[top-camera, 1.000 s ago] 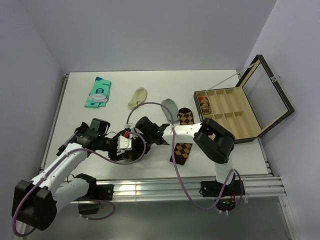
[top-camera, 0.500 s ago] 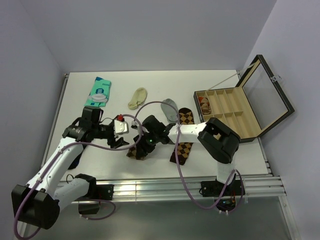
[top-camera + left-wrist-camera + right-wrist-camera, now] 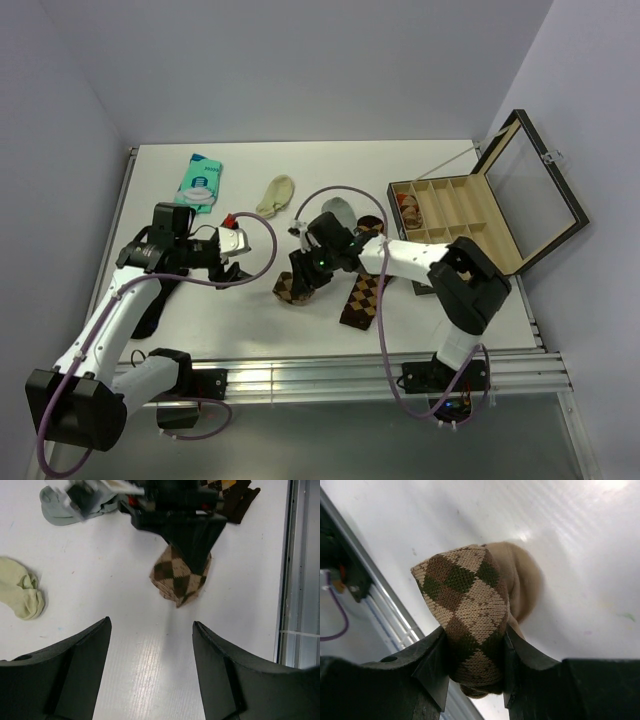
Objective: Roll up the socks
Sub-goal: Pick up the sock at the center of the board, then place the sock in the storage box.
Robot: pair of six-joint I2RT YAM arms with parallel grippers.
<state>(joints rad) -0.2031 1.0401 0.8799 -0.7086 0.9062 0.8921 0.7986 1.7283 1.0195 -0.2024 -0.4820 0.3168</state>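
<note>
- My right fingers (image 3: 432,672) are clamped on the rolled argyle sock (image 3: 297,288), mid-surface (image 3: 230,312).
- My left fingers (image 3: 75,670) stand apart, holding nothing; the roll lies straight ahead of them.
- The second argyle sock (image 3: 362,300) lies flat just right of the roll, long axis far-to-near; I judge the right arm nearer.

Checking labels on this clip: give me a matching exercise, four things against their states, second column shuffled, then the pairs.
1. rolled argyle sock
2. cream sock
3. left fingers
4. wooden box

A. lid up
B. pinched between the right fingers
C. spread apart, holding nothing
D. lying loose, not held

Pairs: 1-B, 2-D, 3-C, 4-A
</note>
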